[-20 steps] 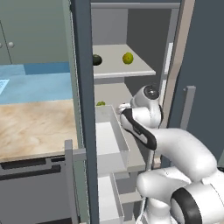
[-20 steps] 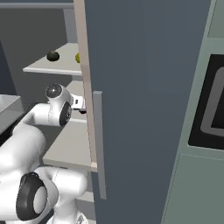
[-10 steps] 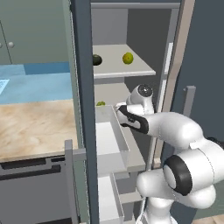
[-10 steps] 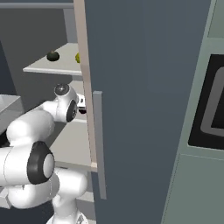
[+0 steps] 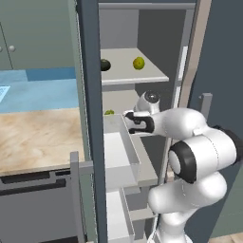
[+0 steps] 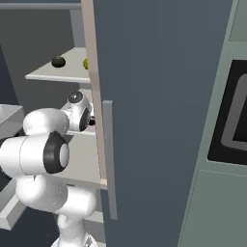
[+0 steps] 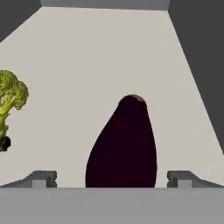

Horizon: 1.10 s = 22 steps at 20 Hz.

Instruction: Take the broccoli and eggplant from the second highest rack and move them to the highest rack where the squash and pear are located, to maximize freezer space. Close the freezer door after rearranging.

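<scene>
A: Item one, the second highest rack [image 7: 109, 52]. What lay on it?

B: An eggplant [image 7: 123, 144], dark purple, lying lengthwise with its narrow stem end pointing toward the back wall. In the hand view it sat centred, its broad end between the two finger tips [image 7: 41, 178]. To its left, well apart, a broccoli [image 7: 9, 98] stood on the same pale shelf; in the left base view a bit of green showed at the freezer's door post [image 5: 109, 112].

A: The gripper?

B: The gripper [image 7: 113, 179] was spread wide, jaws fully parted, one tip on either side of the eggplant's broad end, gripping nothing. Whether the tips touched the skin could not be told.

A: Item two, the highest rack [image 5: 142, 78].

B: A dark squash [image 5: 105, 65] at the left and a yellow-green pear [image 5: 138, 62] to its right, apart from each other.

A: The door?

B: The freezer door [image 6: 154, 111] stood open, its vertical grey handle [image 6: 109, 159] facing the right base camera. The arm [image 5: 185, 123] reached in at the lower rack's level.
</scene>
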Tool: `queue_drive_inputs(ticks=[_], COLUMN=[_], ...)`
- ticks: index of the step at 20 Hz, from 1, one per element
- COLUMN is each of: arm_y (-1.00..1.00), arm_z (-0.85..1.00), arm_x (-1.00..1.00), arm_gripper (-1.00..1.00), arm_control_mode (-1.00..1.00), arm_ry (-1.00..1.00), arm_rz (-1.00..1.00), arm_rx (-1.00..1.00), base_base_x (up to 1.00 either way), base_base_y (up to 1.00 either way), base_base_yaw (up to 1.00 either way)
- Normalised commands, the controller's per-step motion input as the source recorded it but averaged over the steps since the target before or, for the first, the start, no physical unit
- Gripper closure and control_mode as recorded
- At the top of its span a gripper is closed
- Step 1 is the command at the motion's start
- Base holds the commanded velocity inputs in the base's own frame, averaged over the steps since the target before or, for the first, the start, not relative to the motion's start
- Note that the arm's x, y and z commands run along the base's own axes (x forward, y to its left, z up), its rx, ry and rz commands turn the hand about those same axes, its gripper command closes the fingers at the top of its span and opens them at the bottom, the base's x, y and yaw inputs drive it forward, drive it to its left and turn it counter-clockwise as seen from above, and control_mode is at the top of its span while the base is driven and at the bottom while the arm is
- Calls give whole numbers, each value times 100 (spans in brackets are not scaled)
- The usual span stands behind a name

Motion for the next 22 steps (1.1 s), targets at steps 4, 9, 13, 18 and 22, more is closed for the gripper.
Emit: queue_drive_inputs(ticks=[4, 9, 13, 18, 22], arm_y=[0, 0, 0, 0, 0], arm_z=[-28, -29, -12, 0, 0], arm_x=[35, 28, 11, 0, -6], arm_gripper=[-100, -100, 100, 100, 100], arm_control_mode=[-100, -100, -100, -100, -100], arm_ry=[0, 0, 1, 0, -1], arm_rz=[0, 0, 0, 0, 0], arm_rx=[0, 0, 0, 0, 0], base_base_x=[0, 0, 0, 0, 0], base_base_y=[0, 0, 0, 0, 0], base_base_yaw=[0, 0, 0, 0, 0])
